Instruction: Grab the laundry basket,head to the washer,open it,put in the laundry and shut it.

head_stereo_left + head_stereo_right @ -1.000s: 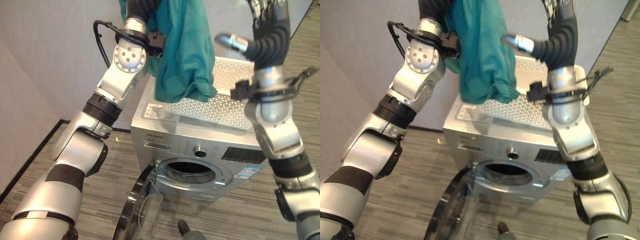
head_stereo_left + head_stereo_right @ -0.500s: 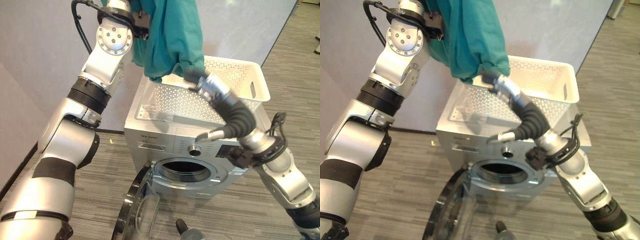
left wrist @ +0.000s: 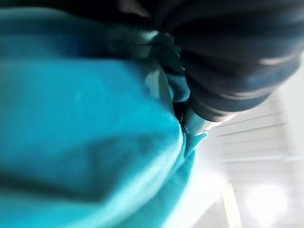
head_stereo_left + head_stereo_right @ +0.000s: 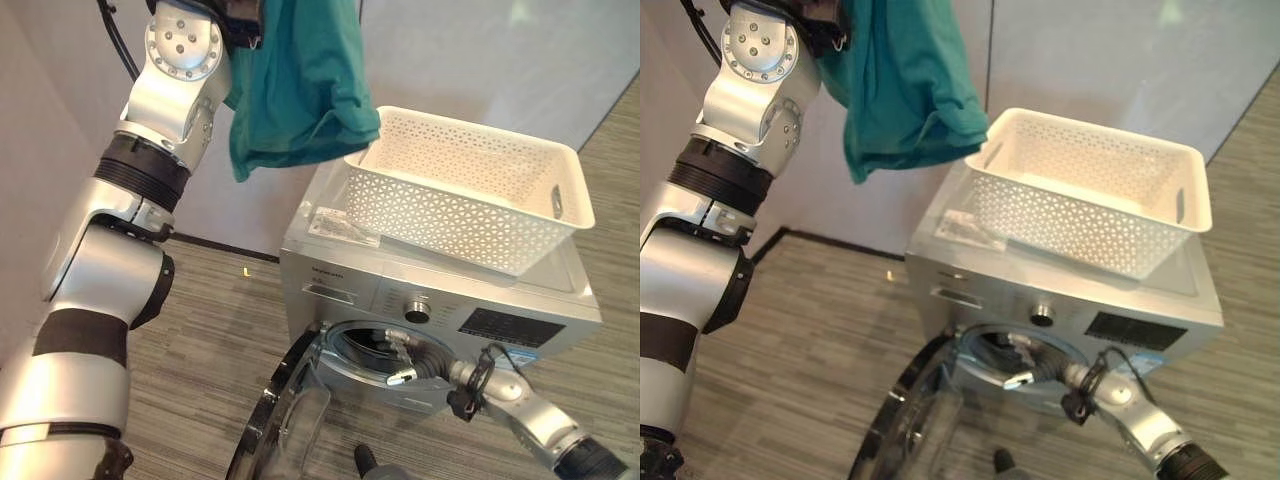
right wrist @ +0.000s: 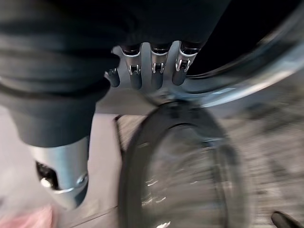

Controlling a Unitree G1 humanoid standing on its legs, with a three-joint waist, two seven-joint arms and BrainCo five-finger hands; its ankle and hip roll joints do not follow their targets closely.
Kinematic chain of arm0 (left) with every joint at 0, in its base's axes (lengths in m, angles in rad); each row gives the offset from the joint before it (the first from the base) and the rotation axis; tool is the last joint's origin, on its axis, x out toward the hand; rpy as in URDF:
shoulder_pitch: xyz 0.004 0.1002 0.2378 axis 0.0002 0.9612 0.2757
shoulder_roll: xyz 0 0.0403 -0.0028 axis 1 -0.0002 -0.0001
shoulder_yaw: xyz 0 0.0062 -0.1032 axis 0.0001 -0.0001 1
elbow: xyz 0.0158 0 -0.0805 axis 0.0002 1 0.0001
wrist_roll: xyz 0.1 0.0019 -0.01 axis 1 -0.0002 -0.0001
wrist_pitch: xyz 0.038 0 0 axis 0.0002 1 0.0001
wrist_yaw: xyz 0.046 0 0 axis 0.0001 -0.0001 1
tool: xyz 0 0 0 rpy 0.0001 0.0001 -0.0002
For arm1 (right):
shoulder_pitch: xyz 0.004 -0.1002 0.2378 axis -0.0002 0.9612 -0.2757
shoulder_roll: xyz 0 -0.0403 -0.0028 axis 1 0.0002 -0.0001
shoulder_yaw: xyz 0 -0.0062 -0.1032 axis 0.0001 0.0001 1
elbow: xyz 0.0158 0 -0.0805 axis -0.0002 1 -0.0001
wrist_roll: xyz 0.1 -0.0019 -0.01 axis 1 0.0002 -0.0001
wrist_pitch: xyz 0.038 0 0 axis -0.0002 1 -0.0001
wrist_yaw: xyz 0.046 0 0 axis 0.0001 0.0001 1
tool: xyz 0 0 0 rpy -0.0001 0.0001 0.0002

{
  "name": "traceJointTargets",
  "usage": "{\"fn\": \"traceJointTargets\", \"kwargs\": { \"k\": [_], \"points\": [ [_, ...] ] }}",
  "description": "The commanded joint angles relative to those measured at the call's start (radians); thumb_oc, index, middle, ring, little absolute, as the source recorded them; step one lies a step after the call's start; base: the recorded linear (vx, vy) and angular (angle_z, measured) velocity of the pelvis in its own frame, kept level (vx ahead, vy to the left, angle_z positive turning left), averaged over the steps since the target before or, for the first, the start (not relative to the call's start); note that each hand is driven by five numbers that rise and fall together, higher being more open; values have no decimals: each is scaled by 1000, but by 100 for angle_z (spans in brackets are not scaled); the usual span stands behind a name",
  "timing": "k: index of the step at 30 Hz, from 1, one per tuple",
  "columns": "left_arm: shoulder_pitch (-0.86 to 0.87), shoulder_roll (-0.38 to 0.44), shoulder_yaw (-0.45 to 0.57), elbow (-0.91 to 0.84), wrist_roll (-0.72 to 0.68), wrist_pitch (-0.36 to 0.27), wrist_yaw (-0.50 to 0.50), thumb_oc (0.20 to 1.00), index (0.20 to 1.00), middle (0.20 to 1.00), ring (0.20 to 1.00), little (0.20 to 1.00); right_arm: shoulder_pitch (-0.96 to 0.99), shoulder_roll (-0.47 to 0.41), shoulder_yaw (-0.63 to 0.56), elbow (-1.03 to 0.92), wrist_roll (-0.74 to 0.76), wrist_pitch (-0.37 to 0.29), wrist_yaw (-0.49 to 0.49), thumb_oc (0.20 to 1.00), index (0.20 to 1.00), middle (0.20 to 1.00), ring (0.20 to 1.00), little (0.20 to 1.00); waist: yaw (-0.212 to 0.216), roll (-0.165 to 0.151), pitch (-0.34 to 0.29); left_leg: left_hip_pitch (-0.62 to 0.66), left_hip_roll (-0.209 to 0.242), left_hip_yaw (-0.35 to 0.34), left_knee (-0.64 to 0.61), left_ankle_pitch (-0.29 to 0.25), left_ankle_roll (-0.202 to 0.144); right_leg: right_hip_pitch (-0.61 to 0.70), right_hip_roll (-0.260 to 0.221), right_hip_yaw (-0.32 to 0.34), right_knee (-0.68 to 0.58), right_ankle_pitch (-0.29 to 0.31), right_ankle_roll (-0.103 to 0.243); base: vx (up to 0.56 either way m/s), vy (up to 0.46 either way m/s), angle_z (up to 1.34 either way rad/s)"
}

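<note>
While the left arm is lifted high beside the washer (image 4: 440, 300), a teal garment (image 4: 300, 90) hangs from up by its wrist, drooping in folds with its lower edge just above and beside the near corner of the laundry basket (image 4: 470, 190). From the left wrist view, the left hand (image 3: 209, 71) has its dark cover pressed right into the teal cloth, and the cloth is bunched against it, but whether the fingers are curled round it I cannot tell. Over on the washer's flat top sits the white perforated basket, upright, turned a little askew, and what shows of its inside looks bare. Down below, the round door (image 4: 285, 430) is swung wide open to the left, its glass bowl facing sideways, and the dark drum opening (image 4: 365, 345) is exposed. Look at the right hand (image 4: 405, 362): it reaches low, right at the mouth of the drum, fingers stretched out straight and relaxed, holding nothing. From the right wrist view, those fingers (image 5: 156, 66) line up in a row over the shiny door ring, pointing past the black drum, with the open door's glass just beneath.
</note>
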State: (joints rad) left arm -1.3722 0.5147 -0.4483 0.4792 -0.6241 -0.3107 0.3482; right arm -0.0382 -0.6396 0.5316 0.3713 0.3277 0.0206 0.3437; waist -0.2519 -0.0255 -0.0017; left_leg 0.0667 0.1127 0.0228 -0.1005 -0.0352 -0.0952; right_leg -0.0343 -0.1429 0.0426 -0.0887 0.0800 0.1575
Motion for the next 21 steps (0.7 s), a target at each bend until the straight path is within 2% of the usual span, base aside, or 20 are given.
{"fn": "traceJointTargets", "kwargs": {
  "k": [1, 2, 3, 5, 8, 10, 15, 21],
  "points": [
    [25, -108, 106, -117, 143, -70, 58, 200, 200, 200, 200, 200, 7, 50, -39, 163, -150, 0, -50, 1000, 1000, 1000, 1000, 1000, 68, 18, -4, 157, 45, 44, 17, -98, 14, -37, -62, -59, 15, 3, 72, -33, -57, 33],
    [96, -126, 126, -181, 230, -54, 74, 200, 200, 200, 200, 200, 10, 83, -49, 233, -167, -1, -64, 1000, 1000, 1000, 1000, 1000, 75, 12, 2, 152, 46, 36, 18, -98, 14, -35, -63, -64, 14, 0, 68, -19, -29, 29],
    [106, -128, 127, -194, 238, -47, 79, 200, 200, 200, 200, 200, 10, 86, -47, 239, -168, -6, -65, 1000, 1000, 1000, 1000, 1000, 73, 11, -1, 152, 46, 35, 18, -98, 14, -34, -63, -65, 13, 0, 68, -21, -34, 22],
    [266, -156, 171, -300, 438, 0, 104, 200, 200, 200, 200, 200, 19, 154, -68, 348, -181, -8, -87, 1000, 1000, 1000, 1000, 1000, 82, -6, 6, 133, 44, 24, 24, -95, 13, -37, -65, -66, 11, 2, 61, -42, -51, 15],
    [352, -172, 208, -350, 519, 15, 126, 200, 200, 200, 200, 200, 21, 192, -64, 408, -195, -17, -102, 1000, 1000, 1000, 1000, 1000, 87, -10, 6, 129, 47, 18, 28, -102, 14, -32, -61, -71, 9, -7, 60, -26, -33, 7],
    [452, -183, 249, -409, 625, 31, 159, 200, 200, 200, 200, 200, 4, 246, -37, 499, -229, -26, -126, 1000, 1000, 1000, 1000, 1000, 100, -23, 8, 118, 46, 9, 31, -99, 15, -35, -63, -70, 11, -4, 54, -26, -27, 8],
    [570, -183, 299, -484, 755, 57, 214, 200, 200, 200, 200, 200, -16, 325, 0, 629, -255, -33, -143, 1000, 1000, 1000, 1000, 1000, 115, -35, 2, 113, 47, 3, 31, -102, 16, -31, -60, -75, 7, -6, 50, -7, -20, 5],
    [741, -191, 314, -574, 711, 34, 159, 200, 200, 200, 200, 200, -31, 392, -18, 747, -273, -31, -190, 1000, 1000, 1000, 1000, 1000, 140, -41, 2, 105, 45, -4, 42, -105, 20, -28, -58, -79, 9, -6, 46, -5, -1, 1]
  ]
}}
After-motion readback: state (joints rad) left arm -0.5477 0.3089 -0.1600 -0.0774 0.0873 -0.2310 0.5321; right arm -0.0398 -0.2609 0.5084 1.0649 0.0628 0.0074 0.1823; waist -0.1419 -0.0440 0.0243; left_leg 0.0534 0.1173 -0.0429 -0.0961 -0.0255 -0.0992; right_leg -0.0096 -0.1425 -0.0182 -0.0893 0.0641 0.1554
